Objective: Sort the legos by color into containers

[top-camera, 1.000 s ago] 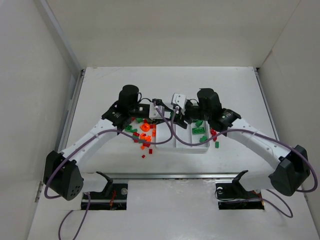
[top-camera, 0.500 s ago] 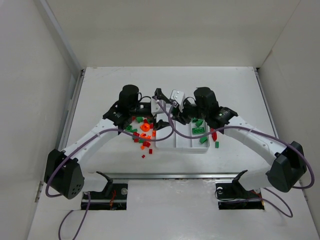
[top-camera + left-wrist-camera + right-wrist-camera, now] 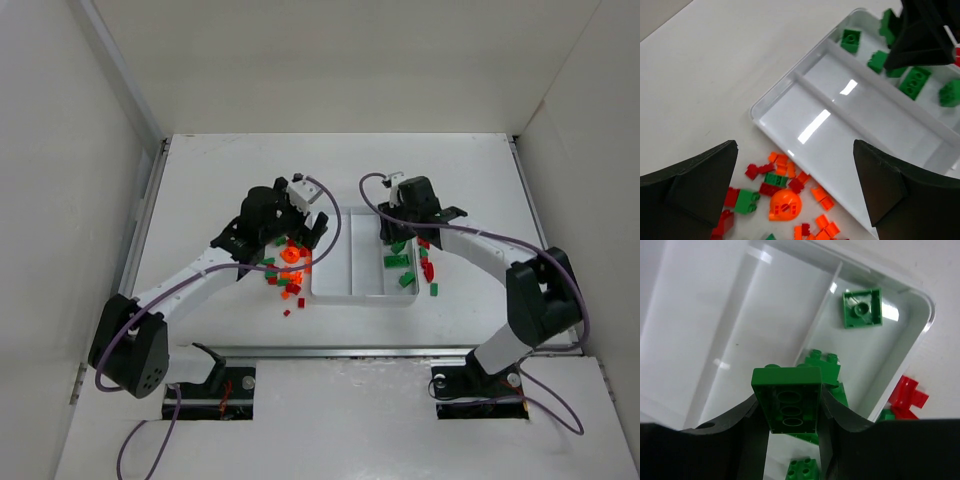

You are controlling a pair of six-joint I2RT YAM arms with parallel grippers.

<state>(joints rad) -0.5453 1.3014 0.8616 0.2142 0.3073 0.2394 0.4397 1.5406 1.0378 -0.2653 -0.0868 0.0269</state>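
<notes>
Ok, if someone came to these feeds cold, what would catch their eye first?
The green brick pinched in the right gripper, over the tray's right-hand compartment, where only green ones lie. Then the mixed red, green and orange pile on the table left of the tray, below the wide-open left gripper. The other two compartments hold nothing.

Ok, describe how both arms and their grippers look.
The left arm and right arm both have white links, rounded black joints and purple cables looping alongside. The left gripper and right gripper have broad, matt black fingers.
</notes>
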